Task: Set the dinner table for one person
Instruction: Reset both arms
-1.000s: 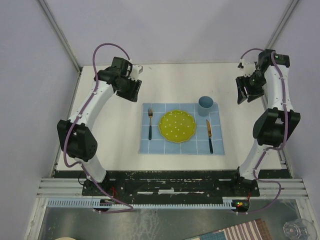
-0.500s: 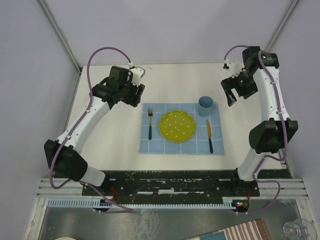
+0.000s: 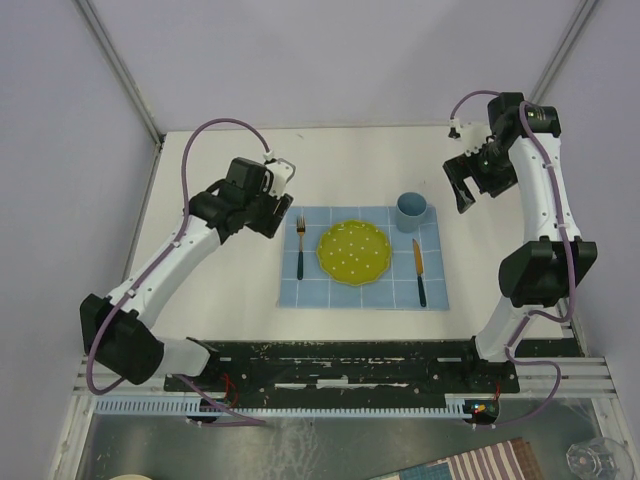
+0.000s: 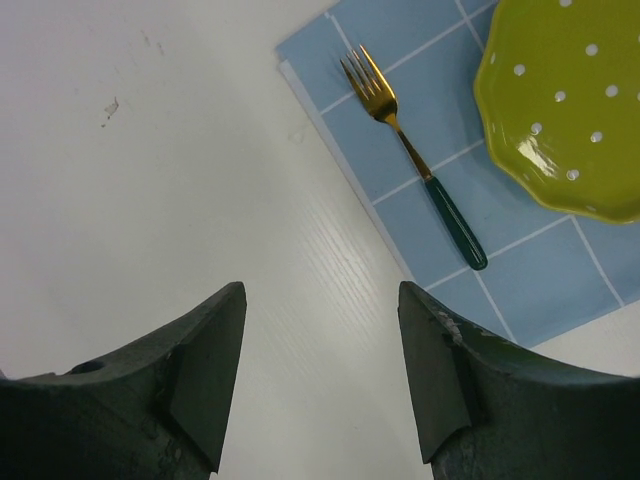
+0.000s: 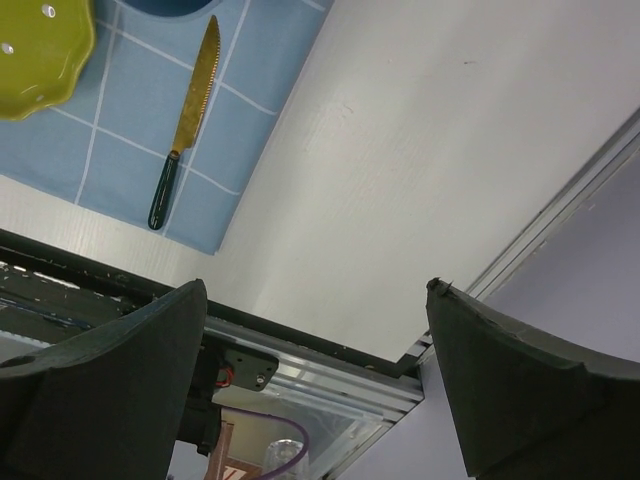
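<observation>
The white dinner table point(image 3: 220, 290) carries a light-blue grid cloth point(image 3: 340, 292). On the cloth lie a green dotted plate point(image 3: 354, 251), a gold fork point(image 3: 300, 247) to its left, a gold knife point(image 3: 419, 270) to its right and a blue cup point(image 3: 411, 210) at the far right corner. My left gripper point(image 3: 268, 215) hovers open and empty just left of the cloth's far corner. Its wrist view shows the left gripper point(image 4: 320, 300) over bare table, with the fork point(image 4: 415, 160) and plate point(image 4: 570, 100) ahead. My right gripper point(image 3: 465, 190) hangs open and empty, right of the cup. In its wrist view the right gripper point(image 5: 315, 290) frames the table's edge, the knife point(image 5: 185, 120) off to the left.
A black and aluminium rail point(image 3: 340, 375) runs along the near edge, holding both arm bases. Lilac walls close the left, far and right sides. Below the rail lie a striped cloth point(image 3: 495, 465) and a clear glass point(image 3: 598, 458).
The left arm has drawn its gripper back a little beside the cloth's far-left corner. The right gripper swung left toward the cup and its jaws spread wider.
</observation>
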You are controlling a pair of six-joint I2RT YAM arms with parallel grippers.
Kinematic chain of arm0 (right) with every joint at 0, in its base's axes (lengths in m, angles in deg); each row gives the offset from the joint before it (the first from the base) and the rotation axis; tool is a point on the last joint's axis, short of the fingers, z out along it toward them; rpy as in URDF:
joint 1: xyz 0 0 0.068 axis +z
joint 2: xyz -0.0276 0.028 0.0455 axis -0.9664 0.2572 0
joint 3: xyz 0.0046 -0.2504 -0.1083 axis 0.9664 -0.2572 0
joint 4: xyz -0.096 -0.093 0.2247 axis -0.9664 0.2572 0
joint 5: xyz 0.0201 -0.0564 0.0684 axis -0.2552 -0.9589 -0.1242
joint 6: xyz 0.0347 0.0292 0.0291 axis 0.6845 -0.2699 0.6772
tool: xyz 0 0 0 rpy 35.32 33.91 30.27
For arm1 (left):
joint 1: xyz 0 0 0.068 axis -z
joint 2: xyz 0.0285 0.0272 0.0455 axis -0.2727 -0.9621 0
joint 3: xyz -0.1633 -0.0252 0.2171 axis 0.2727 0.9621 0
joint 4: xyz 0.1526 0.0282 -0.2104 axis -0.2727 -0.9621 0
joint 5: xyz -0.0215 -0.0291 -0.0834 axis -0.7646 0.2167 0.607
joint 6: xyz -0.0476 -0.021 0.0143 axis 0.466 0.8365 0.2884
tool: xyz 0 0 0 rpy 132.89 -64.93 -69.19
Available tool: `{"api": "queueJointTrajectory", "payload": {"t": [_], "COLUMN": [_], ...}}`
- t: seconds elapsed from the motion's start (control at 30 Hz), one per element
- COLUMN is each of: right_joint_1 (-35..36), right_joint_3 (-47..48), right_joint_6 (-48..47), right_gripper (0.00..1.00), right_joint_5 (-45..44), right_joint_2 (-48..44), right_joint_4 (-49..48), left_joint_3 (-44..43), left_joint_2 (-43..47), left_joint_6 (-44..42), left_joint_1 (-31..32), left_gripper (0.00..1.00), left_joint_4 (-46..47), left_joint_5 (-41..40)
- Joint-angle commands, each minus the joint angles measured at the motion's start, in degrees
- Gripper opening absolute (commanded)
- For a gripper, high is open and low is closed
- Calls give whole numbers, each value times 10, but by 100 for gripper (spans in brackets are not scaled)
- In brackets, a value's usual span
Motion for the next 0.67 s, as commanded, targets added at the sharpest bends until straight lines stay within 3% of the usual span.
{"api": "queueJointTrajectory", "payload": {"t": [0.0,0.63], "right_joint_1": [1,16], "right_joint_3": [-1,7], "right_joint_6": [-3,-25], "right_gripper": [99,99], "right_joint_5": [26,51], "right_joint_2": [-13,0], "right_joint_4": [-12,-28], "left_joint_3": [1,24], "left_joint_2": [34,54], "left_joint_6": [-13,-25], "left_joint_1": [0,0], "left_gripper": [70,69], "left_joint_4": [47,37], "left_joint_5": [-22,-34]}}
